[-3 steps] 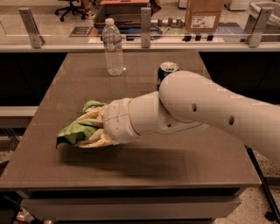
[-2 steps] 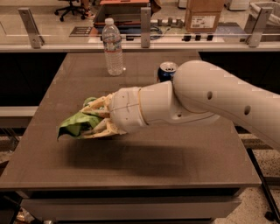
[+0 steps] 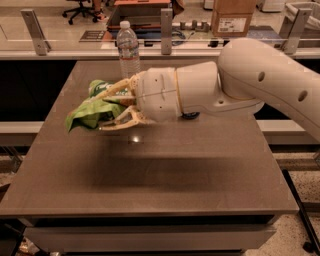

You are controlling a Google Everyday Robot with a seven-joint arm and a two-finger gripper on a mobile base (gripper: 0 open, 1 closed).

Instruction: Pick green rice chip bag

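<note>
The green rice chip bag (image 3: 89, 111) is a crumpled light-green foil bag, held in the air above the left part of the brown table (image 3: 150, 175). My gripper (image 3: 104, 109) is shut on it, with tan fingers (image 3: 112, 90) above and below the bag. The white arm reaches in from the right. The blue can is almost fully hidden behind the arm's wrist.
A clear water bottle (image 3: 128, 48) stands at the table's back edge, just behind the gripper. Beyond the table is a glass rail with metal posts (image 3: 166, 25), a cardboard box (image 3: 231, 15) and office chairs. The table's front edge lies near the bottom.
The gripper has lifted the bag up off the table and carried it higher and a little toward the back. The arm now covers the blue can.
</note>
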